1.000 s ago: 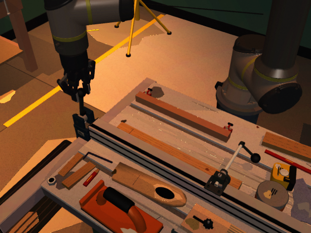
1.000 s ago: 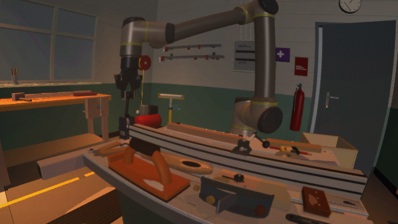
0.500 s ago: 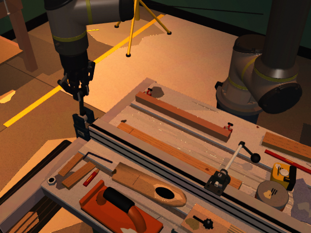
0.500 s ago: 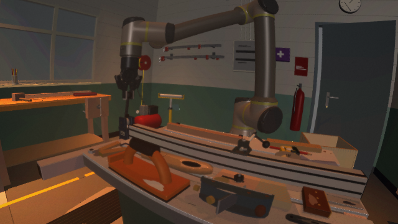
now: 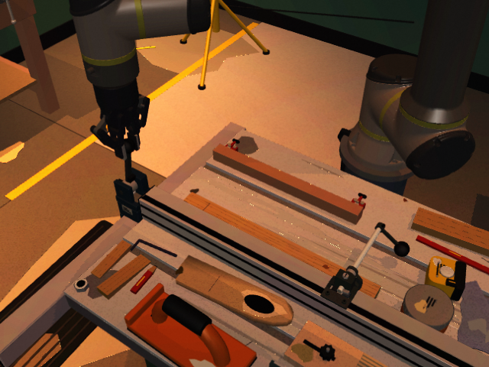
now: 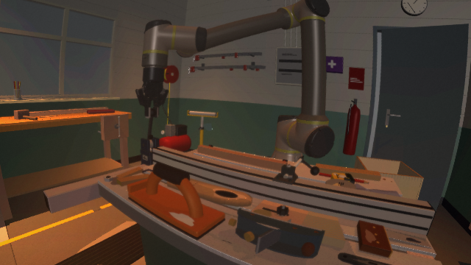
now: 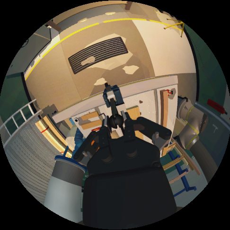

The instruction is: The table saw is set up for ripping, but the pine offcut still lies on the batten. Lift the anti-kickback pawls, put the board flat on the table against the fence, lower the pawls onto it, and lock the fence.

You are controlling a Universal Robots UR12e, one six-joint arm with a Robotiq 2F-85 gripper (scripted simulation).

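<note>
The fence lock lever's ball knob (image 7: 115,121) is partly hidden between my fingers. My gripper (image 5: 125,149) is closed on that knob at the left end of the fence (image 5: 252,253). The lever (image 5: 129,168) stands upright from the blue fence head (image 5: 128,197). The pine offcut (image 5: 276,241) lies flat on the table against the fence's far face. The pawl assembly (image 5: 343,287) sits at the board's right end, its handle with a black ball (image 5: 402,249) angled up to the right.
The batten (image 5: 287,182) with two red clamps lies behind the board. An orange push block (image 5: 185,328), a wooden push shoe (image 5: 237,292) and small scraps (image 5: 118,268) lie in front of the fence. The robot base (image 5: 399,130) stands at right.
</note>
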